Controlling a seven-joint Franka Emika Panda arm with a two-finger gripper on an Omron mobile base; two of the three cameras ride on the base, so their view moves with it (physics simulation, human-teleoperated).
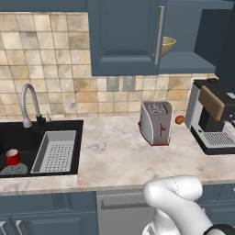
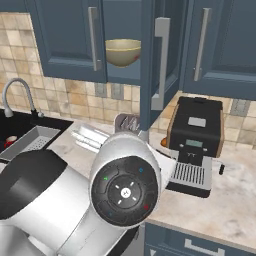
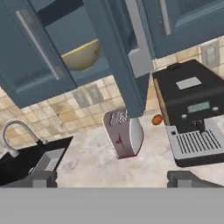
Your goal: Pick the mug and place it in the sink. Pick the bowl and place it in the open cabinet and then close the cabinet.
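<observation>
The red mug (image 1: 13, 157) stands upright in the black sink (image 1: 27, 135), left of the grey perforated tray (image 1: 57, 151). The olive-tan bowl (image 1: 167, 45) (image 2: 122, 52) (image 3: 83, 56) rests on the shelf of the open blue wall cabinet (image 1: 188, 62). Its door (image 2: 152, 65) (image 3: 118, 61) stands swung out, and the silver bar handle (image 2: 160, 62) faces the room. My gripper (image 3: 114, 179) is open with nothing between its fingertips (image 3: 43, 178). It hangs back from the cabinet above the counter, looking toward the toaster and the door's edge.
A silver toaster (image 1: 156, 123) (image 3: 124, 133) stands on the marble counter below the open door. A small orange thing (image 1: 179, 119) lies beside it, and a black coffee machine (image 1: 213, 117) (image 3: 192, 113) is on the right. The chrome faucet (image 1: 28, 103) curves over the sink.
</observation>
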